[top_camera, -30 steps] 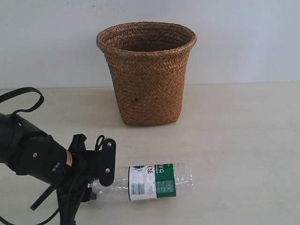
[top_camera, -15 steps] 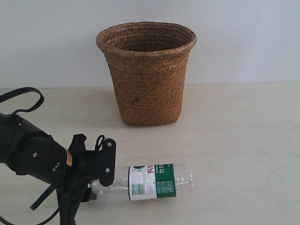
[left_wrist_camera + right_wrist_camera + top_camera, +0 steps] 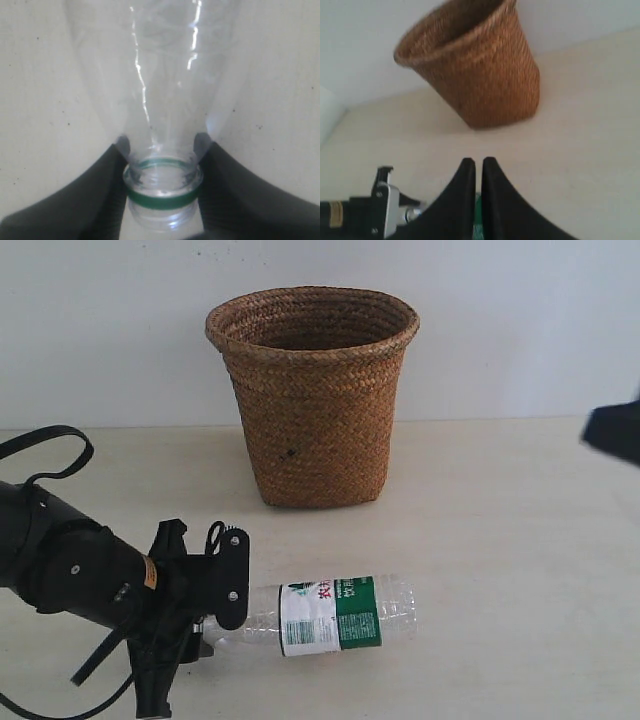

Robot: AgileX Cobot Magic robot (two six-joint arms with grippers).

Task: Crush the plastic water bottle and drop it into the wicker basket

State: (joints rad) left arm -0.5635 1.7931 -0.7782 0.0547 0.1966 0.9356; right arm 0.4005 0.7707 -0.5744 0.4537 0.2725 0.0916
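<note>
Nearest: left gripper [image 3: 222, 608] clamped on the neck of the plastic water bottle [image 3: 335, 615], its fingers [image 3: 95, 200] pinching on either side at the green neck ring [image 3: 162, 196]. The bottle is horizontal, body and base running straight out ahead of the fingertips, label [image 3: 330, 616] turned up, walls round and uncrushed. Cannot tell whether it touches the table [image 3: 500, 540]. The right gripper [image 3: 478, 164] has its fingers drawn nearly together with only a thin slit, nothing between them; a strip of green label shows just beyond its tips. Farther ahead of both grippers the wicker basket [image 3: 315, 410] stands upright on the table, well apart from the bottle, mouth open upward. White wall [image 3: 520, 320] behind.
</note>
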